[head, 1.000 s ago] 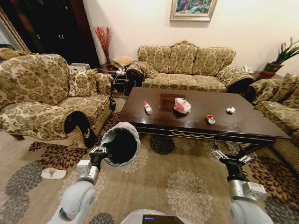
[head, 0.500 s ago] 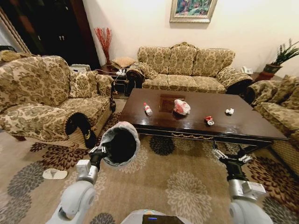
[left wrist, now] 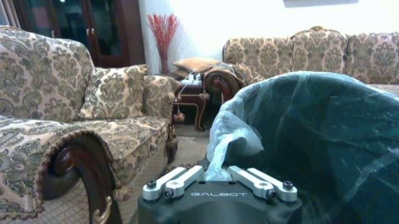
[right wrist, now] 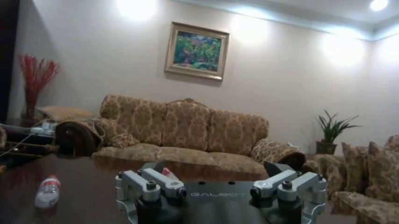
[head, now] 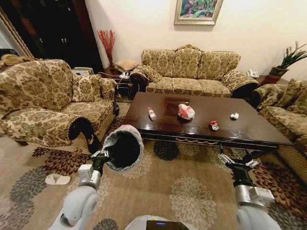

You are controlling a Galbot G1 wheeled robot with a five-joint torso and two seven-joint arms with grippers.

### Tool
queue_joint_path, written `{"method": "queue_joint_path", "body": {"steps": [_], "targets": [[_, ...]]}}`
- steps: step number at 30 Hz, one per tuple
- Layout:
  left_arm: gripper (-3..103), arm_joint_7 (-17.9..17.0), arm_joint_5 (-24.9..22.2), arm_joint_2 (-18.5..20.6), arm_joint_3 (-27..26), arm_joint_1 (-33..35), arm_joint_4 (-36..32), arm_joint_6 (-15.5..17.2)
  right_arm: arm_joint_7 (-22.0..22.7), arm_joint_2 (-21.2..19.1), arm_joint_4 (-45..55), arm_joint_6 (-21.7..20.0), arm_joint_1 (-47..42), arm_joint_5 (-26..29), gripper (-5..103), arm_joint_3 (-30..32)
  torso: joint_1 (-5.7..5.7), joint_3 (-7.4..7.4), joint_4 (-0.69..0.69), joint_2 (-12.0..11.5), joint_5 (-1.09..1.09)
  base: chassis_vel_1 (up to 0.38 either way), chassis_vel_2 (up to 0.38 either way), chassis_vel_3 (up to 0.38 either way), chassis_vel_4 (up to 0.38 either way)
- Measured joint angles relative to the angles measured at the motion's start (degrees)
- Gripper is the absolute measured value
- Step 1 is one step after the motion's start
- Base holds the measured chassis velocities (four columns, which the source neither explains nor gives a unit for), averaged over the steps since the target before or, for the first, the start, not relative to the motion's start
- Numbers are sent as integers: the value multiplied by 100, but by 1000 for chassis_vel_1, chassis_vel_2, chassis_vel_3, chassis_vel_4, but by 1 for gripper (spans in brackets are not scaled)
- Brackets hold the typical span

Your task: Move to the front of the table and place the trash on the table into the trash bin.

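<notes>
The left claw [head: 100,156] is clenched on the rim of the trash bin [head: 123,147], pinching the translucent liner [left wrist: 232,140] between its fingers, as the left wrist view shows. The bin hangs above the carpet [head: 187,187], tipped so its mouth faces the head camera; its inside looks dark, and I cannot make out anything in it. It sits just off the bench's [head: 259,129] near left corner, apart from the edge.

The right claw [head: 235,160] is released, its two fingers spread wide and holding nothing. It hovers low above the carpet in front of the bench's near edge, toward the right end.

All four pieces of trash lie on the bench top. The clear bottle with the red label [head: 151,113] lies on its side toward the left end, just beside the square centre inlay [head: 172,106]. The pink-white plastic bag [head: 186,111] sits crumpled at the inlay's right edge. The red-white wrapper [head: 213,125] lies right of the middle, closer to the near edge. The white paper ball [head: 234,115] rests further right, well apart from the bag. The bottle also shows in the right wrist view [right wrist: 47,191].
</notes>
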Motion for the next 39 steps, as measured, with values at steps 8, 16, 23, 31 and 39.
{"method": "queue_joint_path", "body": {"steps": [8, 16, 23, 31, 39], "targets": [[2, 118, -57, -21, 8, 6, -35, -184, -421, 12, 48, -45, -84, 91, 100, 75, 32, 28, -1, 60, 0, 0, 0, 0, 0], [2, 130, -56, -18, -14, 12, -14, -237, -446, 21, 22, -15, -45, 94, 100, 66, 26, 19, 0, 47, 0, -32, 43, 41, -33], [2, 153, -57, -40, 5, 23, -9, -235, -436, 18, -44, 106, -45, 117, 100, 66, 18, 8, -1, 24, 0, -182, 192, 171, -163], [2, 187, -53, -54, 9, 37, -4, -230, -390, 23, -89, 124, -63, 125, 100, 60, 12, 0, -2, 8, -1, -280, 298, 283, -267], [2, 194, -42, -93, 25, 69, -4, -225, -360, 14, -182, 124, -43, 99, 100, 46, 7, -5, -1, -2, -3, -282, 384, 391, -282]]}}
